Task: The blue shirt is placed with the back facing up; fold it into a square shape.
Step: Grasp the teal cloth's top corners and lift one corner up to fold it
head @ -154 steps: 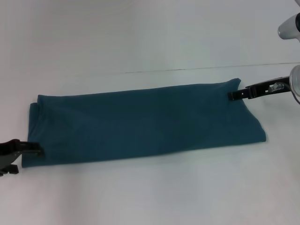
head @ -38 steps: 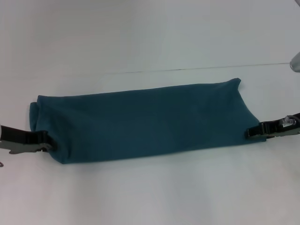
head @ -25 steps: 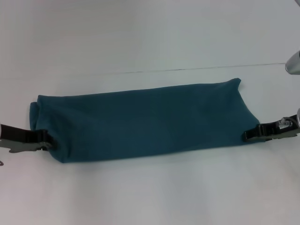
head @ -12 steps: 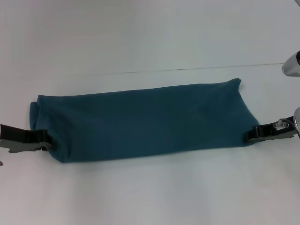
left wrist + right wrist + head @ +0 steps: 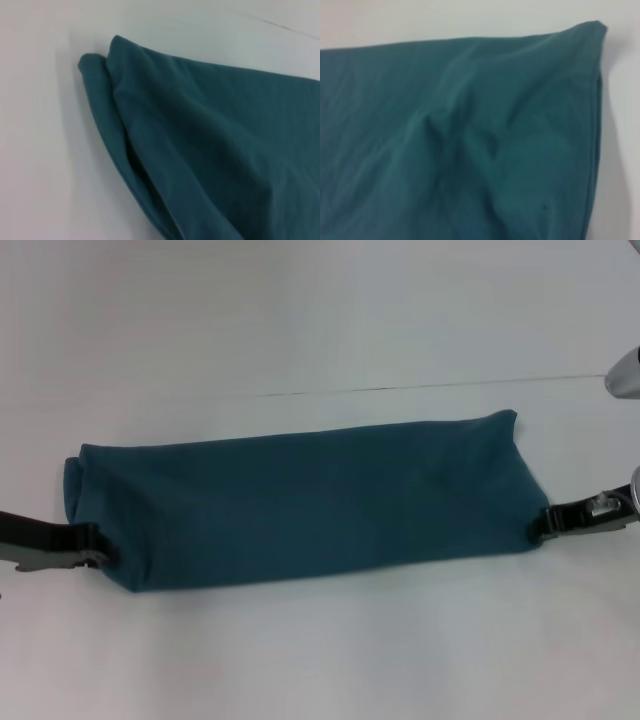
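**Long band, two claws at its ends**

White counter fills the scene, a thin dark seam line crossing it beyond the cloth. On it lies the dark teal-blue soft cotton shirt, already folded into a long narrow band running from my left to my right, plain side up.

My left claw sits low at the band's near left corner, tip touching the cloth; my right claw meets the near right corner the same way. My left claw has most likely closed on fabric, but whether my right has actually closed on it I cannot tell: the tips are dark against the cloth in the head view, and neither wrist view shows my own fingers.

I judge the next fold must bring one end over the other. If a claw holds only the top layer, the stacked layers seen at the left end in the left wrist view could peel apart and spoil the square. Loose wrinkles near the right end could also drag and skew the edge.

Any front lettering is hidden underneath, and both arms are cut off at the edges.
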You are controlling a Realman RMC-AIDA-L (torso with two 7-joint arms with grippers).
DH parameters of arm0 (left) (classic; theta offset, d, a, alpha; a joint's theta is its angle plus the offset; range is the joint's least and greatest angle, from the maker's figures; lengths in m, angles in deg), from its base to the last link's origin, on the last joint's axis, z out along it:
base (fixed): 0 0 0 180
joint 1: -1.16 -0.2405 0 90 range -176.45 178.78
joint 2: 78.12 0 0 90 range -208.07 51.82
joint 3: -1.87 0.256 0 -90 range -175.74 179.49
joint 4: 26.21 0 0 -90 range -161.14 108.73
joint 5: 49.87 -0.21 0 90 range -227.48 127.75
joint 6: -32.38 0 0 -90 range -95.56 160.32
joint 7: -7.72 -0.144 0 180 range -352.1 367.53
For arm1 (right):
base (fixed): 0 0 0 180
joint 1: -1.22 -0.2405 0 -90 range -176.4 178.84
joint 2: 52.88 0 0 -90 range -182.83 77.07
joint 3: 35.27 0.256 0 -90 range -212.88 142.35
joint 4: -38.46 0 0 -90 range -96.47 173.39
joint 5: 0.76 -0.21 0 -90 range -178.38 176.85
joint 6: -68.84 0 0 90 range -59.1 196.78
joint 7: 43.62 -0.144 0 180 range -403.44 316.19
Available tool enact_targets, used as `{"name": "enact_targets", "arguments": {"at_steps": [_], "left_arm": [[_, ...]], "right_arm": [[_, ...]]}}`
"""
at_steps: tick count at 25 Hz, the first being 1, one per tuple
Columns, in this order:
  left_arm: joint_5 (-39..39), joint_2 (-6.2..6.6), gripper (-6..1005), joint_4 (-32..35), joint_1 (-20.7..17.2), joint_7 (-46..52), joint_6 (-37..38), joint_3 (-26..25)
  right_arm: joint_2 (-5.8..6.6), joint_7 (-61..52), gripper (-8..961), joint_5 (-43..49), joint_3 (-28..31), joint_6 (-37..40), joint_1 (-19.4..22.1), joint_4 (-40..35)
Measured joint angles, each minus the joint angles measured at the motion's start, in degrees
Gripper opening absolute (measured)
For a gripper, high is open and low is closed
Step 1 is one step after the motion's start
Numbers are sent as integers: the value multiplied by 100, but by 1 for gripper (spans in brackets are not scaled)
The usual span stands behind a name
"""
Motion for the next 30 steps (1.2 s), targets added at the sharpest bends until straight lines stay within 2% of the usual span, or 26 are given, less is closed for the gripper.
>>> {"name": "enact_targets", "arguments": {"at_steps": [3, 8, 10, 16, 19, 24, 30], "left_arm": [[-18, 28, 118, 5, 5, -93, 229, -13], [-33, 141, 118, 133, -57, -100, 707, -93], [-39, 235, 118, 211, -109, -133, 1129, -315], [-100, 326, 118, 407, -251, -187, 1880, -603], [-203, 323, 118, 482, -352, -187, 2192, -620], [-264, 231, 118, 602, -535, -174, 2486, -618], [-220, 154, 118, 681, -667, -176, 2442, -637]], "right_arm": [[25, 167, 128, 123, -26, 353, -28, -105], [71, 532, 104, 306, -35, 1249, -65, -401], [113, 715, 102, 336, -36, 1749, -96, -426], [174, 1052, 97, 473, -54, 2980, -141, -549], [141, 1118, 97, 711, -121, 3328, -133, -652], [46, 1083, 98, 1126, -101, 3580, -33, -1115], [17, 1112, 98, 1138, -94, 3476, -18, -1144]]}}
